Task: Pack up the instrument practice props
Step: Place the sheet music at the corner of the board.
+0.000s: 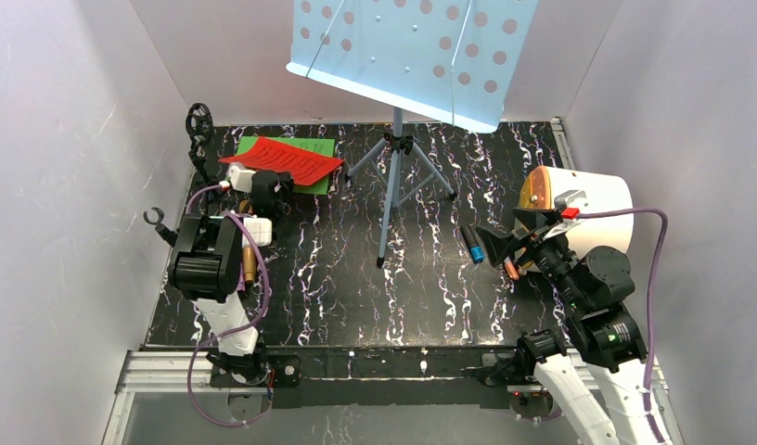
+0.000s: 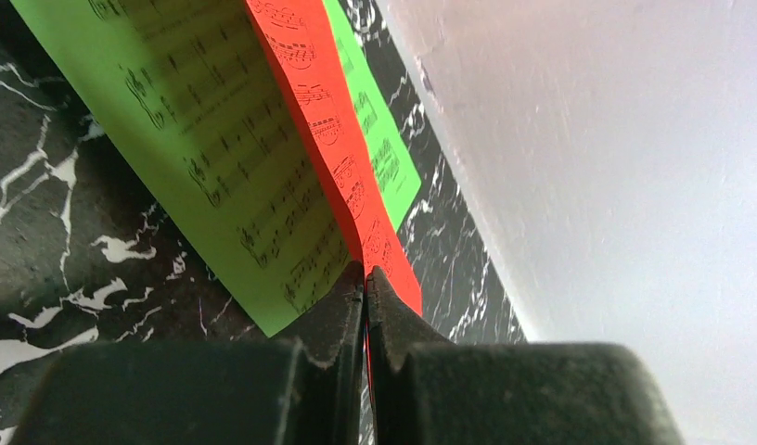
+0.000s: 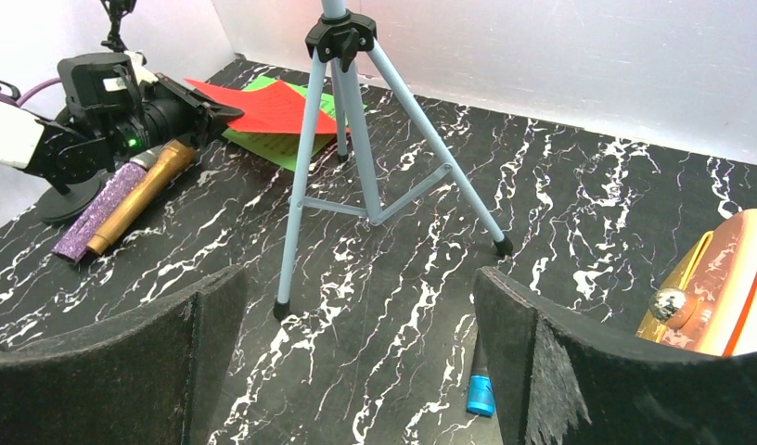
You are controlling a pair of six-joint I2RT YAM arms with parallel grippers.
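My left gripper (image 2: 365, 278) is shut on the near edge of the red score sheet (image 2: 319, 120), which lies over the green score sheet (image 2: 217, 120) at the back left (image 1: 282, 159). The gold microphone (image 3: 143, 195) and the purple glitter microphone (image 3: 101, 209) lie side by side beneath the left arm. The pale blue perforated music rack (image 1: 412, 56) stands on its tripod legs (image 3: 356, 167) mid-table. Thin black mic mounts (image 1: 200, 120) (image 1: 157, 220) stand by the left wall. My right gripper (image 3: 356, 306) hangs open over bare table, holding nothing.
A short black stick with a blue end (image 3: 480, 394) lies just beside my right finger. A white drum-shaped case with an orange-gold opening (image 1: 588, 199) lies at the right wall. White walls close in the left, back and right sides.
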